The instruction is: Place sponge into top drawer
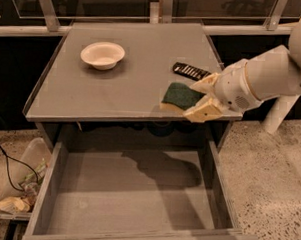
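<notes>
The sponge (179,96), dark green on top with pale yellow foam beneath, is held in my gripper (200,98) above the front right edge of the cabinet top. The gripper's pale fingers (203,111) close on the sponge's right end. My white arm (267,77) reaches in from the right. The top drawer (132,191) is pulled out wide open below, a shallow grey box with a bare flat bottom. The sponge is not yet over the drawer.
A white bowl (103,55) sits on the grey cabinet top (122,85) at the back left. A flat black ribbed packet (190,70) lies on the top just behind the sponge. A bin with rubbish (17,196) and a cable are on the floor at the left.
</notes>
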Robot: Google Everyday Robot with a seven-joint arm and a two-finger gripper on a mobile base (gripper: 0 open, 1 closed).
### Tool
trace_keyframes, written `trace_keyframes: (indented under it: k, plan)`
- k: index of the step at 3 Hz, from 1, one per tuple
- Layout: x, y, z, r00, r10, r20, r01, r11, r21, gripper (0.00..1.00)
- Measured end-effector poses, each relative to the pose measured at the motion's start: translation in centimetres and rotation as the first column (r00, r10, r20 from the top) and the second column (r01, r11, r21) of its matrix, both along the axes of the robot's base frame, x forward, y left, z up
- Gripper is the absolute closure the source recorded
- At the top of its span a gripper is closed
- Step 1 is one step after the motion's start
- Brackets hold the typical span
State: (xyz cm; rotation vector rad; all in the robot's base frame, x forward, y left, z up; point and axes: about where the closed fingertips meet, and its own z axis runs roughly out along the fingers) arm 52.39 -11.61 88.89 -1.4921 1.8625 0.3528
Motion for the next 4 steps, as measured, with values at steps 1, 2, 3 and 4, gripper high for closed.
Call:
trace_keyframes:
  k: [1,2,3,4]
  plan:
    - [-4.9,-1.4,-2.6,0.9982,-0.002,-0.06,0.0,1.0,-0.028,1.0]
    - [-4.9,-1.4,-2.6,0.9982,-0.002,-0.059,0.0,1.0,-0.027,1.0]
    - [-5.3,0.4,-4.4,0.9959,0.032,-0.084,-0.033,0.999,-0.012,1.0]
    - [-6.8,2.7,-8.0,0.9904,0.073,-0.117,-0.073,0.997,0.004,1.0]
